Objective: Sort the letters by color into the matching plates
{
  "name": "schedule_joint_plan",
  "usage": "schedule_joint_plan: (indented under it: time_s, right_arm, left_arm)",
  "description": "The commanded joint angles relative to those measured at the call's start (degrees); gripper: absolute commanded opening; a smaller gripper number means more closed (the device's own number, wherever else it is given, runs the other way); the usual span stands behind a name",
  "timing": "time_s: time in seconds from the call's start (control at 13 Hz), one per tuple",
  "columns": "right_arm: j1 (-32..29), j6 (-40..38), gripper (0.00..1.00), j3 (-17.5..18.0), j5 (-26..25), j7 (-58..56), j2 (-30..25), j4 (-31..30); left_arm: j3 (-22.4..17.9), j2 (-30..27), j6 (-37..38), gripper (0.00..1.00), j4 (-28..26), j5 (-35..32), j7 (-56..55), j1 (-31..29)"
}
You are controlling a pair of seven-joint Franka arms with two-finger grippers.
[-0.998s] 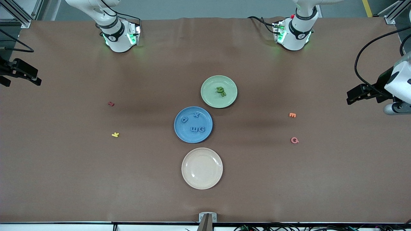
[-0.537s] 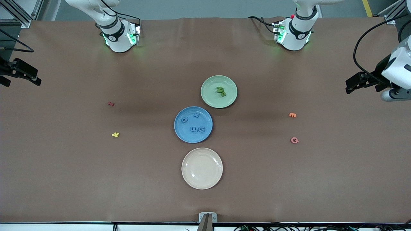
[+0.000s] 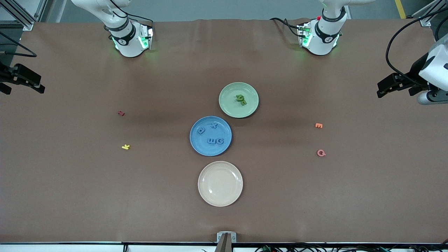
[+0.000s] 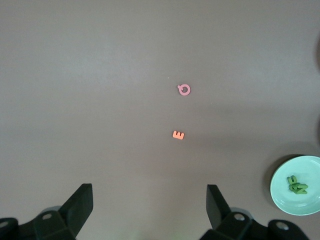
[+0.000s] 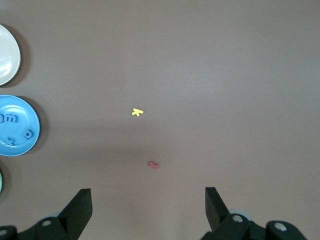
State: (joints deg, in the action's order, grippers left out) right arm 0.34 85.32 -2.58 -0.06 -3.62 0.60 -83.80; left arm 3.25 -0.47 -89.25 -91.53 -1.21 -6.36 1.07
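Blue letters [image 3: 211,134] lay in the blue plate [image 3: 196,147], green letters [image 3: 240,99] in the green plate [image 3: 229,106], apparently sorted; left gripper [image 4: 150,212] and right gripper [image 5: 148,210] hung wide, empty.

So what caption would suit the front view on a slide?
Blue letters on the blue plate, green letters on the green plate, cream plate bare; both tools wait at the table's ends.
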Motion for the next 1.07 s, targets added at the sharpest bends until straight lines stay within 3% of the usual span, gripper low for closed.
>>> schedule_joint_plan:
  time_s: [0.0,1.0]
  right_arm:
    - [-1.1,-0.4,1.00,0.8,-0.5,0.0,0.5,1.2]
    - [-1.1,-0.4,1.00,0.8,-0.6,-0.3,0.5,1.2]
  left_arm:
    - [-0.2,-3.5,0.3,1.00,-3.7,0.9,1.3,0.5]
    - [1.3,-4.5,1.3,1.00,-2.7,0.9,1.5,0.5]
